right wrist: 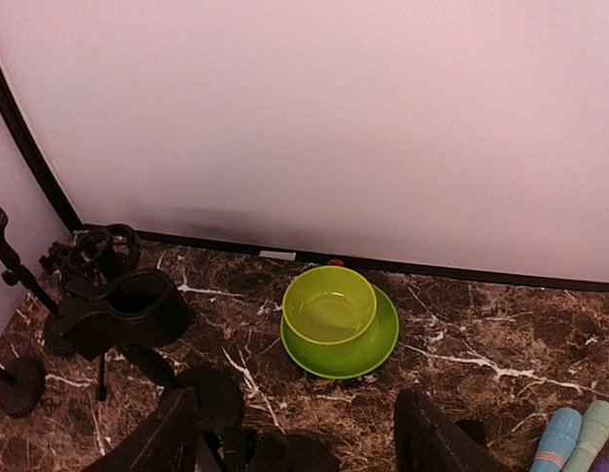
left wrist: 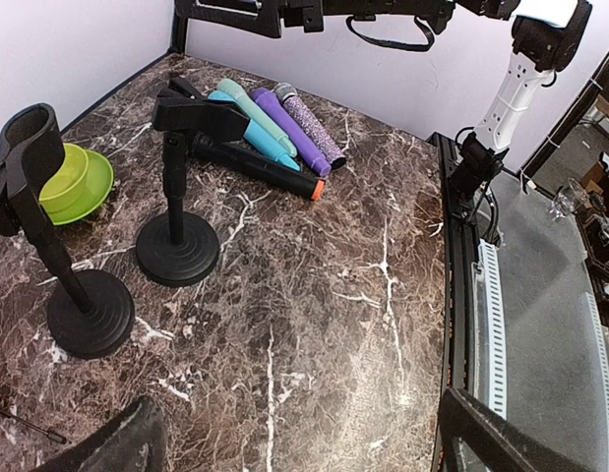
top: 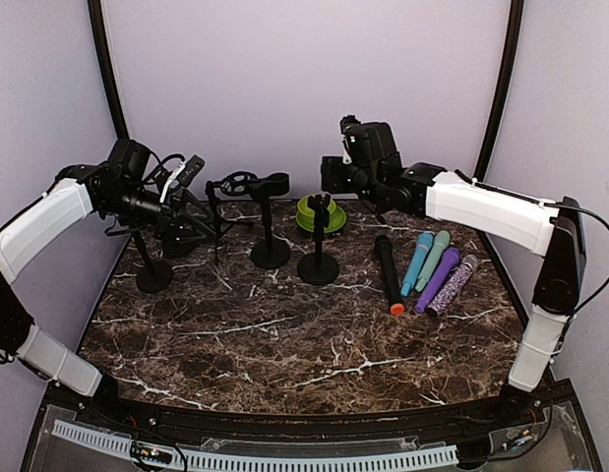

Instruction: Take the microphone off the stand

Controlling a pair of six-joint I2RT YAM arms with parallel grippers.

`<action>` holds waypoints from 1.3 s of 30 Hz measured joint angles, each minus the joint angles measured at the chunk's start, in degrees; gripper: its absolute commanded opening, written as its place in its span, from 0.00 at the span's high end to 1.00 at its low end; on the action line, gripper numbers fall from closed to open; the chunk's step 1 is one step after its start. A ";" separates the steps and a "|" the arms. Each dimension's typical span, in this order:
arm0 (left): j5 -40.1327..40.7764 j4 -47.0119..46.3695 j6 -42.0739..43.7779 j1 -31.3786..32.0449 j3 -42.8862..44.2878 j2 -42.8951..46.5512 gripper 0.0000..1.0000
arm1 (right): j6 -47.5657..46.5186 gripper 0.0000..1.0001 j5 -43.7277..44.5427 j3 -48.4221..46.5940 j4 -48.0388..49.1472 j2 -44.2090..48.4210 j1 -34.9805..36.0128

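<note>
Five handheld microphones (top: 429,267) lie side by side on the brown marble tabletop (top: 284,344), right of four black round-based stands (top: 318,267)

Left gripper (left wrist: 304,447) hangs by the leftmost stand, fingers spread wide around nothing; that stand's top is hidden behind the arm. Right gripper (right wrist: 296,418) hovers over the rightmost stand, fingers apart, near a lime-green bowl (right wrist: 330,305) on its plate; the two clips in view hold no microphone
</note>
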State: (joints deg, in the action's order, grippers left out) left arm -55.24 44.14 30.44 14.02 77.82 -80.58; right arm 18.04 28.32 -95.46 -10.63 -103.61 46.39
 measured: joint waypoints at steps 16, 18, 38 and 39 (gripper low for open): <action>3.74 -13.88 -7.17 -22.84 -9.92 2.60 0.01 | 3.23 0.00 6.49 24.33 4.13 20.04 -6.51; 3.65 -16.90 -8.28 -28.44 -12.46 3.78 0.01 | 3.85 0.00 8.41 27.54 4.79 23.69 -9.29; 10.64 -52.65 -15.54 -31.58 -41.22 0.26 0.01 | -0.48 0.00 36.65 67.73 34.91 25.33 -28.59; 11.32 -54.86 -16.31 -30.47 -41.40 -0.35 0.01 | -1.14 0.00 37.00 69.11 37.86 24.72 -29.31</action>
State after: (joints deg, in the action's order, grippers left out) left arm -43.92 -10.72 14.13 -16.45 36.42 -80.93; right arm 16.91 65.32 -26.35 27.22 -78.89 17.08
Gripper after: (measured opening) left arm 0.989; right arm 0.995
